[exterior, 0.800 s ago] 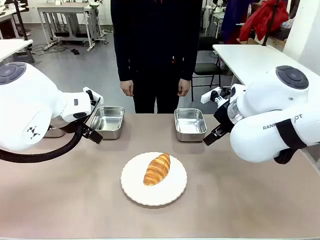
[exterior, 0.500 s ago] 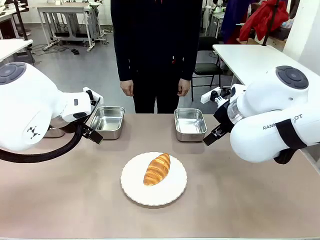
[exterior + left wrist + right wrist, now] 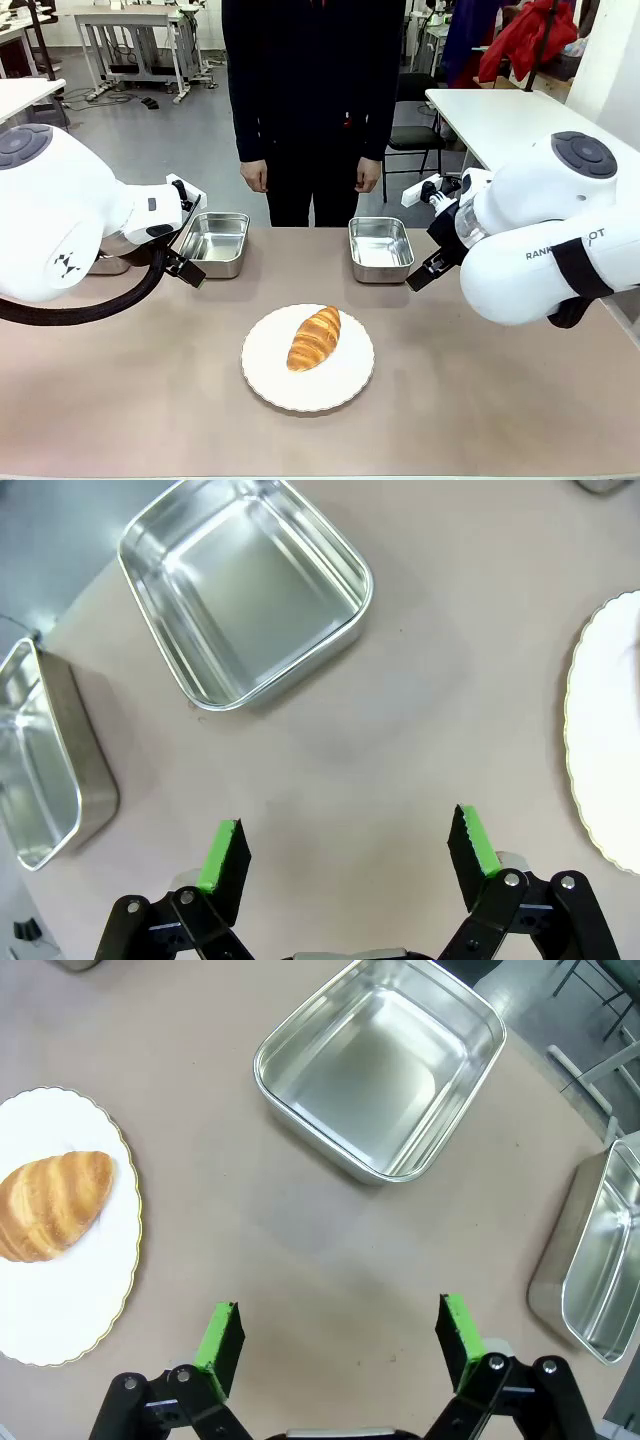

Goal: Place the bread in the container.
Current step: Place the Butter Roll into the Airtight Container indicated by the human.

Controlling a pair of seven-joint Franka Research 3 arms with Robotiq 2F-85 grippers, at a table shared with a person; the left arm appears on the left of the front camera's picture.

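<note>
Your bread [image 3: 314,339] lies in the middle of the white plate [image 3: 268,388], which sits midway across the table [image 3: 120,400] toward its near edge. The roll's long axis runs roughly from near edge to far edge, its far end leaning toward the right side. Both grippers hang empty farther back, fingers spread wide: the left gripper [image 3: 348,830] over bare table by a pan [image 3: 245,585] toward the far-left corner, the right gripper [image 3: 340,1310] just short of the container [image 3: 380,1065] right of the far edge's middle. Neither looks clearly nearer, but the right wrist view has the bread off to one side in plain sight, so I'd judge that arm better set — you'd want its fingers closing across the roll's short width.
</note>
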